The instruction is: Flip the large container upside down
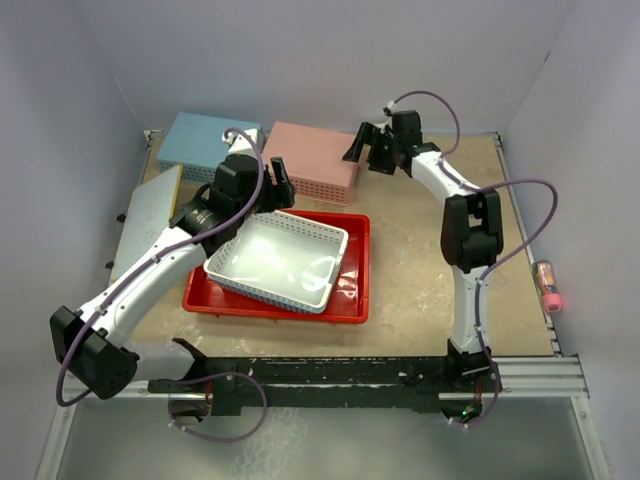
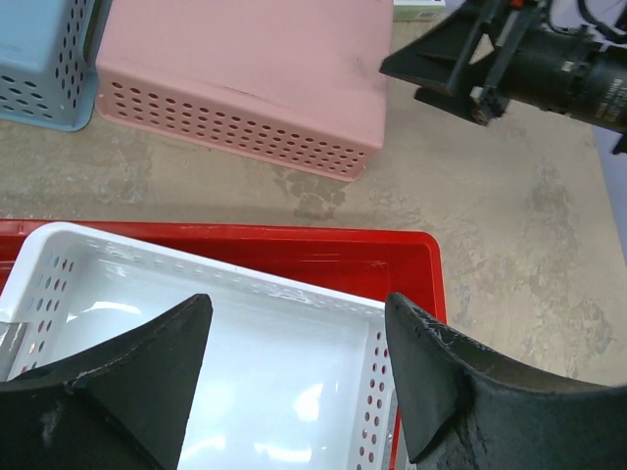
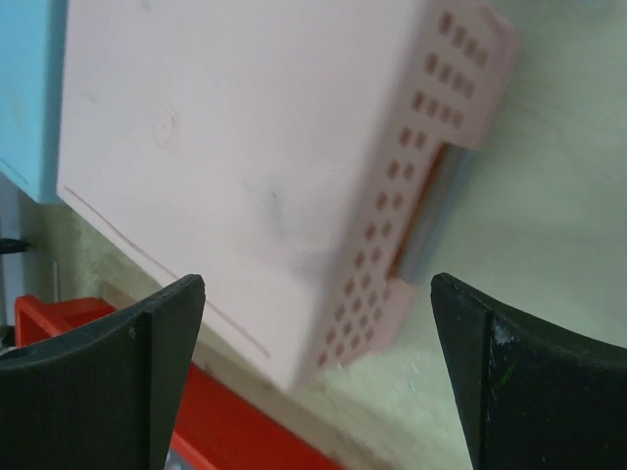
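The large container, a shallow glossy red tray (image 1: 358, 290), lies open side up in the middle of the table with a white perforated basket (image 1: 280, 262) sitting in it. My left gripper (image 1: 278, 188) hovers over the basket's far edge, open and empty. In the left wrist view its fingers (image 2: 446, 372) straddle the white basket (image 2: 245, 382), with the tray's far wall (image 2: 323, 257) beyond. My right gripper (image 1: 366, 152) is open and empty, above the right end of the pink basket (image 1: 312, 155). The right wrist view shows the tray's corner (image 3: 59, 318) at lower left.
A pink basket (image 3: 225, 147) and a blue basket (image 1: 205, 140) lie upside down at the back, just behind the tray. A flat pale board (image 1: 150, 215) lies at the left edge. A small pink object (image 1: 547, 287) lies outside the right rail. Bare tabletop (image 1: 430, 270) lies right of the tray.
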Controlling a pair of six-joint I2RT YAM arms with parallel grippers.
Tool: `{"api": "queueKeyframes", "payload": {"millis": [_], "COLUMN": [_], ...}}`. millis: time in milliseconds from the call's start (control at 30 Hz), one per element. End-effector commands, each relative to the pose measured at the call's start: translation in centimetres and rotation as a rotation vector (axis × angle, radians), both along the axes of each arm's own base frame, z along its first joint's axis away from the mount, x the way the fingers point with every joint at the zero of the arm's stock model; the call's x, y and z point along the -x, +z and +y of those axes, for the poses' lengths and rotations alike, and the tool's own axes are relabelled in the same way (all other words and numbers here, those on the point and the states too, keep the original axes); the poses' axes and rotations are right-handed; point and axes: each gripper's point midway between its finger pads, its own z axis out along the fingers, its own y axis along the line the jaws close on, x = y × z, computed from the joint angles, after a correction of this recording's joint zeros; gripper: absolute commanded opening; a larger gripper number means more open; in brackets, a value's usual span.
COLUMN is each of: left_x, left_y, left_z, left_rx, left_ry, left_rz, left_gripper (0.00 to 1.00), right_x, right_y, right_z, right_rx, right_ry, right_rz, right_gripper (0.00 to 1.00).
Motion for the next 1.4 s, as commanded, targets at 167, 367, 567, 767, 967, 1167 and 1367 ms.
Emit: {"api": "queueKeyframes", "payload": {"millis": [167, 367, 567, 767, 967, 1167, 1367], "left_x": [3.6, 9.1, 12.0, 11.7, 12.1, 12.0, 11.7], "left_y": [4.0, 0.9, -5.8, -11.2, -13.8, -13.2, -6.4], "left_z": [-2.9, -9.6, -14.1, -14.6, -14.7, -13.7, -13.8], "left_rx": [-0.180, -0.269, -0.356, -0.455, -0.480, -0.499, -0.406], "left_ry": [-0.021, -0.142, -0.242, -0.234, -0.240, -0.205, -0.194], "left_rz": [-0.121, -0.094, -0.030, 0.026, 0.070, 0.067, 0.010], "left_gripper": [0.70, 0.70, 0.70, 0.61, 0.41, 0.07, 0.00], "right_x": [9.8, 17.9, 23.1, 24.9, 24.5, 24.4, 24.7], "right_y": [4.9, 5.3, 4.9, 5.2, 6.0, 6.1, 6.2], "right_z": [-12.9, -17.6, -18.7, -19.7, -19.9, -19.6, -19.5], "right_rx": [0.287, 0.369, 0.377, 0.396, 0.413, 0.403, 0.398], "right_ry": [-0.439, -0.613, -0.643, -0.669, -0.667, -0.659, -0.650], "right_rz": [0.062, 0.081, 0.132, 0.094, 0.084, 0.088, 0.086], "right_gripper": [1.00, 1.00, 1.00, 1.00, 1.00, 1.00, 1.00]}}
